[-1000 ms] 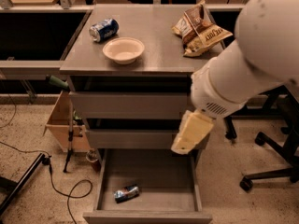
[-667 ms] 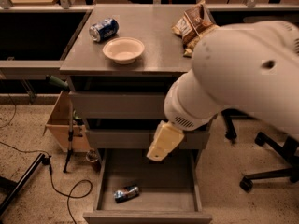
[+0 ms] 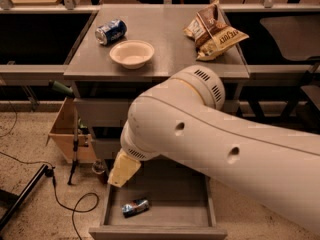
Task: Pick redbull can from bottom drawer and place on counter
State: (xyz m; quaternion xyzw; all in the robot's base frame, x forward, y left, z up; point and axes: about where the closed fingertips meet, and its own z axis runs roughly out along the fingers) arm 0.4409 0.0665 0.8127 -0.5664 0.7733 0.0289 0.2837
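Observation:
The redbull can (image 3: 135,207) lies on its side in the front left of the open bottom drawer (image 3: 180,200), which is pulled out at the foot of the cabinet. My gripper (image 3: 124,168), a pale yellowish piece at the end of the big white arm, hangs over the drawer's back left corner, above and slightly left of the can and apart from it. The arm crosses the picture from the lower right and hides the two upper drawers. The grey counter (image 3: 172,36) tops the cabinet.
On the counter stand a wider blue can (image 3: 110,32) lying at the back left, a white bowl (image 3: 132,53) and a chips bag (image 3: 214,31) at the right. A cardboard box (image 3: 67,134), a stand and cables (image 3: 60,204) are on the floor at the left.
The arm has swung left and down across the cabinet front. The gripper has moved left, from right of the drawer to above its left side. The can has not moved.

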